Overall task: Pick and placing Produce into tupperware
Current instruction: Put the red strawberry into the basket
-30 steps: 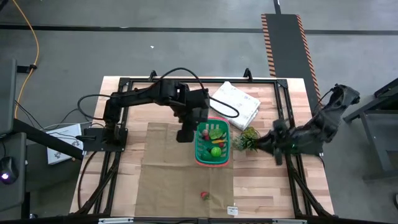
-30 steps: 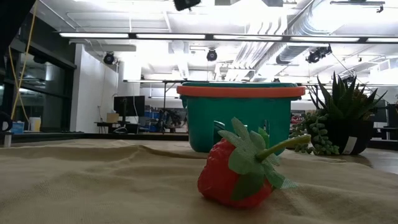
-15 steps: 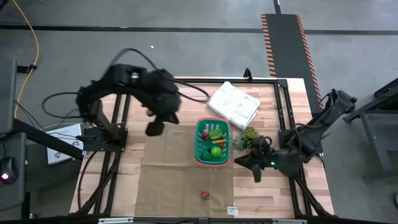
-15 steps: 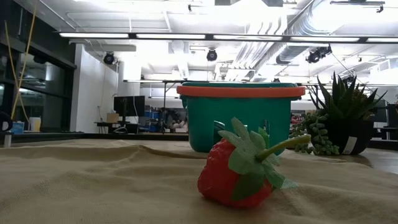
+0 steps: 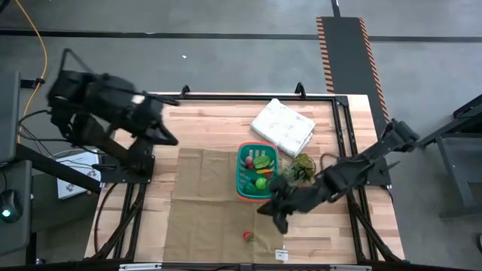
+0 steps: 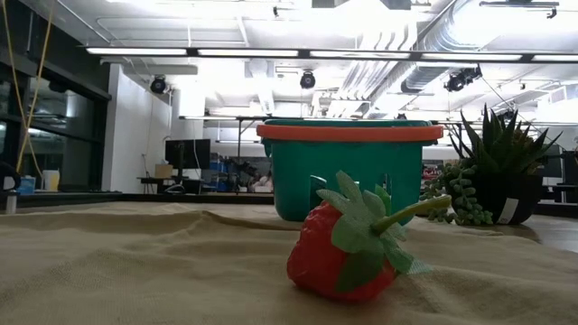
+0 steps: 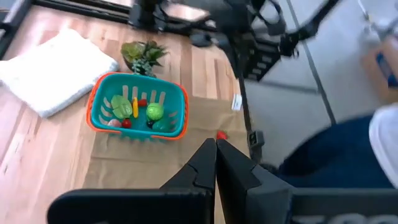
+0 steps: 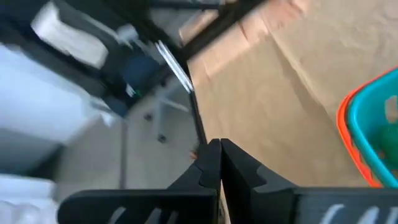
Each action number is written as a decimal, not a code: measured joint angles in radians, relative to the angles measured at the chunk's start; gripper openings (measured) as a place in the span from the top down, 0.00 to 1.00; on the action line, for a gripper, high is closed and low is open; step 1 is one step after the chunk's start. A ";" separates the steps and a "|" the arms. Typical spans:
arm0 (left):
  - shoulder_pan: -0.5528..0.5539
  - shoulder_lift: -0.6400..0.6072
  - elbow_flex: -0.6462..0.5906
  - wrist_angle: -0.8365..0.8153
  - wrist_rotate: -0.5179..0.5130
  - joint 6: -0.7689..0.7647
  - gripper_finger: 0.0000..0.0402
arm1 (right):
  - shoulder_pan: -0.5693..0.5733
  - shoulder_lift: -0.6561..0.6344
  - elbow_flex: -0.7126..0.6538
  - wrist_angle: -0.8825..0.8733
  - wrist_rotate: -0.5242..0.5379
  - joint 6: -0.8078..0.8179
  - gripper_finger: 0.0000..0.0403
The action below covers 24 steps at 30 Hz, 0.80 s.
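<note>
A red toy strawberry [image 5: 247,236] [image 6: 350,246] lies on its side on the tan cloth [image 5: 215,214], near the table's front edge. The teal tupperware [image 5: 257,172] [image 7: 138,112] stands on the cloth and holds several pieces of produce: green leafy and round ones, red ones and a yellow one. My right gripper [image 5: 279,223] [image 8: 216,149] is shut and hovers over the cloth, just right of the strawberry and nearer than the tupperware. My left gripper [image 5: 171,138] [image 7: 216,149] is shut and raised at the table's far left, with nothing in it.
A white rumpled cloth bundle [image 5: 284,126] lies behind the tupperware. A small potted plant [image 5: 301,167] [image 6: 501,171] stands right of it, close under my right arm. The black frame rails [image 5: 346,150] run along the table's sides. Bare cloth lies left of the strawberry.
My left gripper has pulled back from beside the tupperware toward the table's left edge and risen. My right gripper has swung from beside the plant toward the table's near edge and left, coming down over the cloth close to the strawberry. The strawberry and tupperware have stayed put.
</note>
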 joint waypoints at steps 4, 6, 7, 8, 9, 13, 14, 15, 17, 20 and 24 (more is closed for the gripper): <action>-0.121 -0.051 0.000 0.000 -0.167 -0.169 1.00 | 0.034 0.127 0.204 -0.235 0.012 -0.023 1.00; -0.190 -0.068 0.000 0.000 -0.230 -0.235 1.00 | 0.049 0.189 0.307 -0.349 0.022 -0.030 1.00; -0.222 -0.073 0.000 0.000 -0.257 -0.255 1.00 | 0.057 0.218 0.353 -0.395 0.027 -0.030 1.00; -0.254 -0.074 0.000 0.000 -0.285 -0.269 1.00 | 0.064 0.245 0.395 -0.436 0.030 -0.027 1.00; -0.282 -0.076 0.000 0.000 -0.307 -0.275 1.00 | 0.071 0.272 0.434 -0.477 0.036 -0.018 1.00; -0.382 -0.076 0.000 0.000 -0.367 -0.275 1.00 | 0.093 0.364 0.552 -0.573 0.038 -0.002 1.00; -0.404 -0.075 0.000 0.000 -0.385 -0.269 1.00 | 0.097 0.383 0.572 -0.592 0.038 0.003 1.00; -0.426 -0.073 0.000 0.001 -0.398 -0.261 1.00 | 0.100 0.399 0.589 -0.605 0.038 0.020 1.00; -0.468 -0.071 -0.015 0.002 -0.407 -0.246 1.00 | 0.101 0.426 0.607 -0.622 0.036 0.055 0.99; -0.522 -0.091 -0.073 0.002 -0.432 -0.234 1.00 | 0.101 0.461 0.610 -0.620 0.023 0.121 0.94; -0.572 -0.164 -0.192 0.001 -0.460 -0.244 1.00 | 0.098 0.503 0.610 -0.601 0.005 0.238 0.83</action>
